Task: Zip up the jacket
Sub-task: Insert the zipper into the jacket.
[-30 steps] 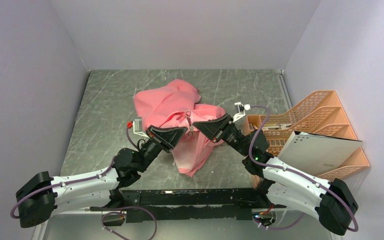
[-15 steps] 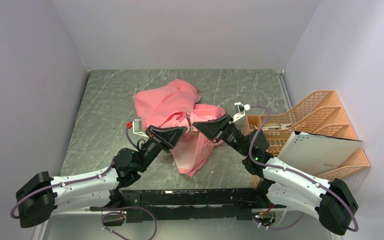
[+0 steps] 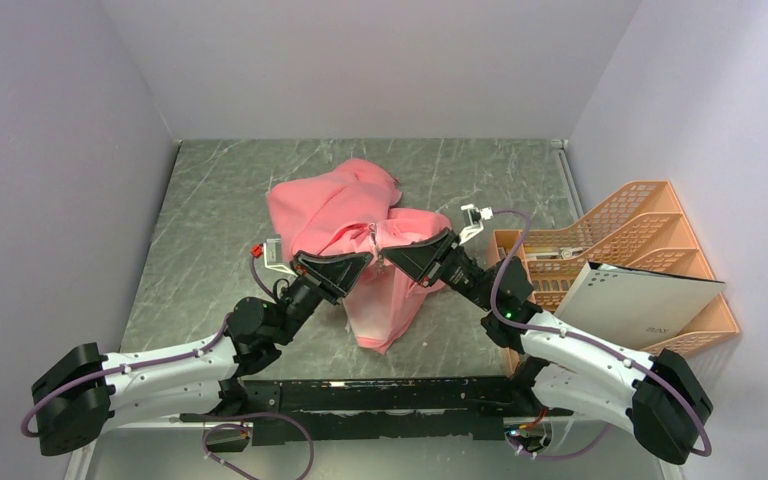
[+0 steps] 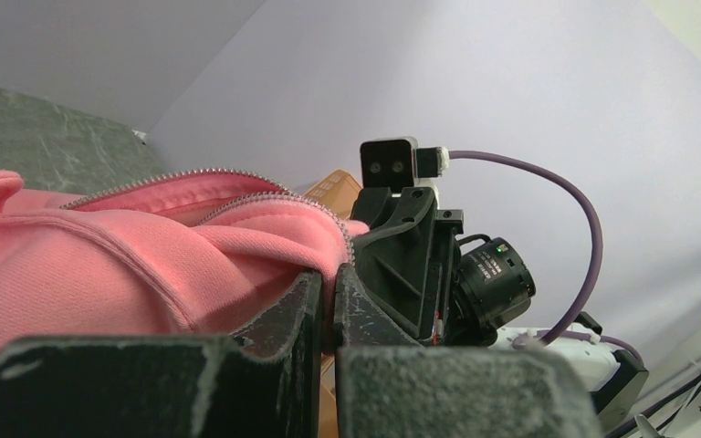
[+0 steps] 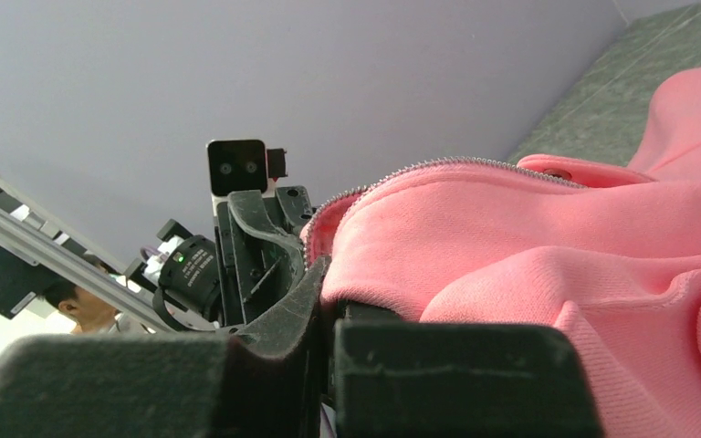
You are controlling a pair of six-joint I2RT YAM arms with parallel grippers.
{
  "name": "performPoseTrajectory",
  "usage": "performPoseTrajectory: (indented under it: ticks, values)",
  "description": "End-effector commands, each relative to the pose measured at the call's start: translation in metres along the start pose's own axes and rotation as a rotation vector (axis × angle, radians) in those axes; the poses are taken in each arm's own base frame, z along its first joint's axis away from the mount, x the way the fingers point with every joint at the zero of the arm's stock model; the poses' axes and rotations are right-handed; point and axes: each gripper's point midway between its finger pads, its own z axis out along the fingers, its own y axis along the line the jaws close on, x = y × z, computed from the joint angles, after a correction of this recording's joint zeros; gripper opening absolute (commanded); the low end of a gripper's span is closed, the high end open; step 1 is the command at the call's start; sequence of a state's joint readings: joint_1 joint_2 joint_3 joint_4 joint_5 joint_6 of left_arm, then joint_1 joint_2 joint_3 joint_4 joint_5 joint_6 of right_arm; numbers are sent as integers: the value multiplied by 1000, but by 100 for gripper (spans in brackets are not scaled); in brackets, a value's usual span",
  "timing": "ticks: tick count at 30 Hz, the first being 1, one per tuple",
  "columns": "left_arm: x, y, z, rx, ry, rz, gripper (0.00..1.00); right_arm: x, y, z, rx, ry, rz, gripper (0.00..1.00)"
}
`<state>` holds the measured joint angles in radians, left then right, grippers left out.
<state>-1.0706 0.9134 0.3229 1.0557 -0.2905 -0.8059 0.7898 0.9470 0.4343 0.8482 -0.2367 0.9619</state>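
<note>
Closed tight, the left jaws pinch a fold of the jacket [image 4: 100, 265] right at its zipper edge. In the left wrist view the pink cloth bulges above the two dark pads [image 4: 285, 315], which are almost touching. The right jaws are likewise clamped on the facing edge, with cloth squeezed between them in the right wrist view.

In the top view the two sets of jaws meet nose to nose at the middle of the frame and hold that part of the garment raised off the counter [image 3: 220, 200]. The rest lies bunched toward upper centre, and a flap hangs toward lower centre. The zipper teeth [image 4: 173, 179] run along the held edges in two separate rows, unjoined; I cannot make out the pull. An orange file rack [image 3: 610, 225] stands at the right of the frame with a white folder [image 3: 640, 305] leaning in it.
</note>
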Motion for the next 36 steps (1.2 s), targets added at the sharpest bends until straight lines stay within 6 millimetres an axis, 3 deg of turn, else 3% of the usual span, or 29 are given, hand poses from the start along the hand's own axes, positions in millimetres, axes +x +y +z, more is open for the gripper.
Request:
performPoseTrajectory:
  ticks: [1,25,36]
  values:
    - [-17,-22,2,76,-61,-30,5,-12,29,2,-110,-27,-17,0]
    - [-22,-12,1,22,-84,-25,5,-13,32,3,-121,-26,-24,0]
    - [-21,-13,0,30,-82,-30,5,-22,36,-1,-131,-81,-28,0]
